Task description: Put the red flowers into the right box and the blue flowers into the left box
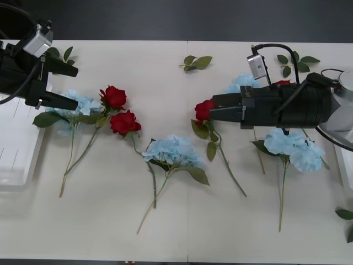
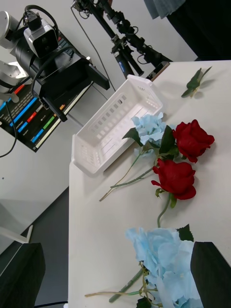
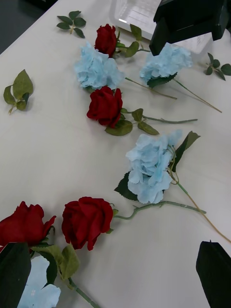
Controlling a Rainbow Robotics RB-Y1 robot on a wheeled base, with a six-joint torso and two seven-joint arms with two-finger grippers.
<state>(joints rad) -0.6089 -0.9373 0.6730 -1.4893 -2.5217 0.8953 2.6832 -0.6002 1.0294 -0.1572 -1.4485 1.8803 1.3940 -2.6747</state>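
R gripper (image 1: 208, 109), jaws wide apart & holding nothing, points at a red flower (image 1: 203, 110) mid-table w/ blue flowers (image 1: 172, 150) lying nearby, while L gripper (image 1: 74, 87) hangs open, empty, over left box (image 1: 16, 165) edge by another blue head.

It looked like a robotics lab: a white counter (image 2: 96, 231), camera tripods (image 2: 122, 36) behind it, and plain white walls (image 2: 29, 159).
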